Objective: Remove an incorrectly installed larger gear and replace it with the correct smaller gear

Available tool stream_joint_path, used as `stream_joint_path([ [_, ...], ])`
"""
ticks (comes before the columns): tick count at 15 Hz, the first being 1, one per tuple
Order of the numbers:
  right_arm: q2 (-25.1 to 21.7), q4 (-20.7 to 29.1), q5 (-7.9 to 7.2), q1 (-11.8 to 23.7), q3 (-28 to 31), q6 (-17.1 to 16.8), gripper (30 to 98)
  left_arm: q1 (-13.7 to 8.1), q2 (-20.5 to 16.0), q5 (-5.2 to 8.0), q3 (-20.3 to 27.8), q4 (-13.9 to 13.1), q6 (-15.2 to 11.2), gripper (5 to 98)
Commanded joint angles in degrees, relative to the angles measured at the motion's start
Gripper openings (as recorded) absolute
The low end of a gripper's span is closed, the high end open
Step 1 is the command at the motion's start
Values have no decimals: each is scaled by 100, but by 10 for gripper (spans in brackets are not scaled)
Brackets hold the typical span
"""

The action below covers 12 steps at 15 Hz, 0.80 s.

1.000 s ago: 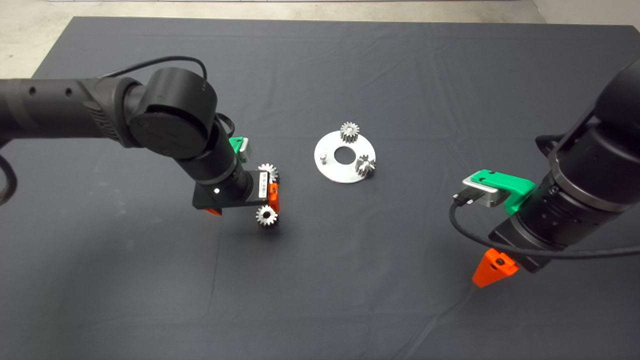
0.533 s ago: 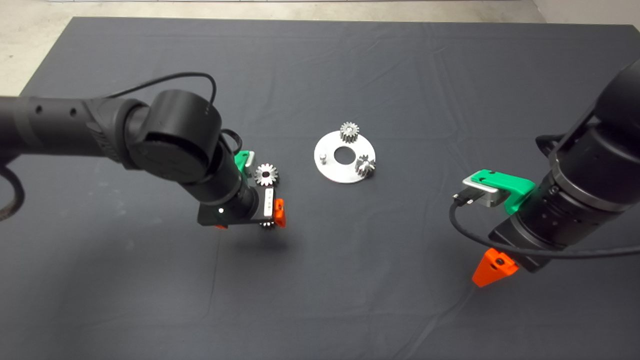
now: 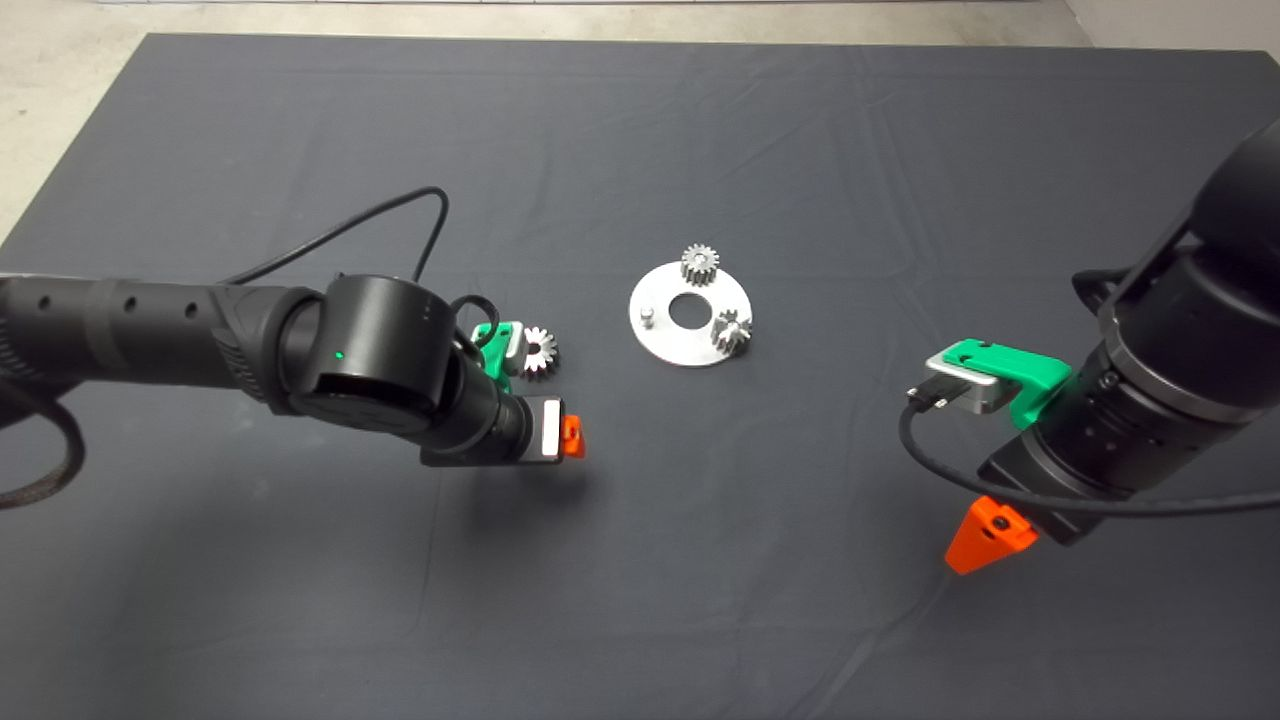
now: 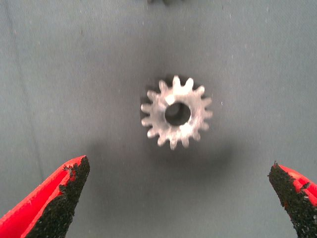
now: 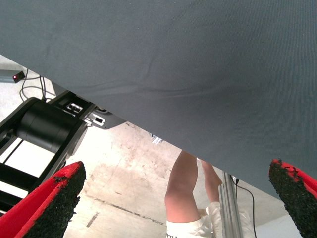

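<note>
The smaller gear (image 4: 175, 112), bright silver with a pale face, lies flat on the mat. My left gripper (image 4: 179, 167) hangs over it, open, with its fingers (image 4: 64, 191) wide apart and clear of the gear. In the head view the left gripper (image 3: 548, 440) hides this gear. The larger gear (image 3: 543, 352) lies on the mat just behind the left gripper, partly covered by the green mount. The round silver plate (image 3: 665, 340) carries two gears (image 3: 700, 264) (image 3: 731, 330) and one bare peg (image 3: 647, 317). My right gripper (image 3: 985, 535) waits open at the right.
The dark mat (image 3: 700, 560) covers the table. The right wrist view shows the mat's edge (image 5: 148, 124), the floor below, a machine base (image 5: 47, 126) and a person's legs (image 5: 190, 198).
My left arm has swung toward the mat's front, off the larger gear and over the smaller gear, which it now hides in the head view. The right arm has not moved.
</note>
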Motion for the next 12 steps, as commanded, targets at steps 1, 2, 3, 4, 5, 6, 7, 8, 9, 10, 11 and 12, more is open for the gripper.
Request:
stream_joint_path([
  [1, -23, 73, -604, 145, 47, -5, 977, -11, -6, 20, -78, 113, -6, 930],
  [2, -32, 73, -613, 145, 47, -5, 977, -2, -2, 20, -96, 148, -6, 930],
  [3, -32, 73, -612, 145, 47, -5, 977, 7, -6, 20, -96, 258, -6, 930],
  [4, -32, 73, -613, 145, 47, -5, 977, 7, -6, 20, -105, 358, 3, 930],
  [5, -32, 73, -613, 145, 47, -5, 977, 7, -6, 20, -113, 416, 3, 930],
  [6, -32, 73, -613, 145, 73, -5, 977, 26, -6, 20, -131, 440, 5, 930],
  [7, -32, 73, -611, 145, 82, -5, 977, 111, -6, 28, -199, 506, 19, 930],
  [8, -32, 73, -613, 145, 82, -5, 977, 159, -6, 29, -240, 568, 61, 930],
  [9, -32, 73, -613, 145, 82, -5, 977, 168, 2, 20, -245, 579, 108, 930],
  [10, -32, 73, -612, 145, 82, -5, 977, 174, 11, 20, -245, 595, 100, 930],
  [11, -32, 73, -610, 145, 82, -5, 977, 191, 11, 20, -250, 658, 100, 930],
  [12, -23, 73, -610, 145, 82, -5, 977, 285, 3, 20, -254, 726, 108, 930],
])
